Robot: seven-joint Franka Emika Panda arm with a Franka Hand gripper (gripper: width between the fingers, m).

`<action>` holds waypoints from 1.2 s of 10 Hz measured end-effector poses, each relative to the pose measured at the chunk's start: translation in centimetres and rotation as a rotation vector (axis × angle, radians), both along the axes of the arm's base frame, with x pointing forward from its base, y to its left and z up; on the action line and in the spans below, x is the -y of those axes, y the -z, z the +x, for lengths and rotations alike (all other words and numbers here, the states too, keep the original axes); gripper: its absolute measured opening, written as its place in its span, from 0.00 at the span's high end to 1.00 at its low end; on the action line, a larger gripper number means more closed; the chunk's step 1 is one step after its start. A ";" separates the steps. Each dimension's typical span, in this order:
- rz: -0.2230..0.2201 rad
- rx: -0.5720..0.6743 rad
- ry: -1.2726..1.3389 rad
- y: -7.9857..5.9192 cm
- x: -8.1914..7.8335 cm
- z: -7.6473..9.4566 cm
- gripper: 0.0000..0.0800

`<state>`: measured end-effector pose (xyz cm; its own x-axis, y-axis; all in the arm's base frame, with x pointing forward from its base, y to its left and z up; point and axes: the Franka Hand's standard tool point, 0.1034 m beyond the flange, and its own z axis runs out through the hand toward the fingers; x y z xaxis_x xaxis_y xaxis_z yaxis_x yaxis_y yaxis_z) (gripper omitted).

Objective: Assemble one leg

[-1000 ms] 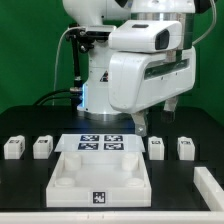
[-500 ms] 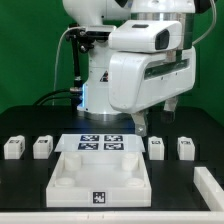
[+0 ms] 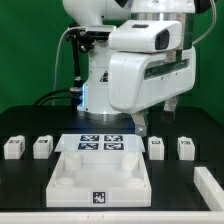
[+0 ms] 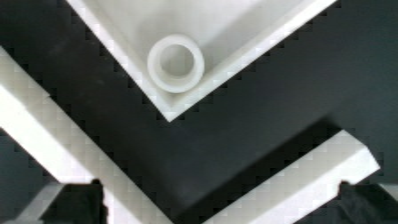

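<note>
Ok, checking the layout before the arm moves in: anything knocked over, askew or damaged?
Nothing stands out. The four legs stand in a row, two either side of the marker board; the panel lies flat and square in front. The gripper is open and empty.

four legs [image 3: 42,147], one square panel [image 3: 66,184], one marker board [image 3: 102,143].
</note>
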<state>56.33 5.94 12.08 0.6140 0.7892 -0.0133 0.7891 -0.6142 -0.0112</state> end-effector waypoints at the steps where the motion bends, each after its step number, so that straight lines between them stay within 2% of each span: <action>1: 0.000 0.000 -0.015 0.0 0.0 0.0 0.19; 2: 0.002 0.011 -0.073 0.3 0.4 -0.5 0.19; 4: 0.003 0.022 -0.287 2.0 2.8 -5.1 0.19; 6: 0.009 0.017 -0.540 4.1 6.0 -9.7 0.19; 8: 0.030 0.001 -0.694 6.9 8.1 -12.3 0.19; 10: 0.049 -0.010 -0.702 9.5 8.3 -13.3 0.19; 12: 0.062 -0.021 -0.694 11.1 8.4 -13.4 0.19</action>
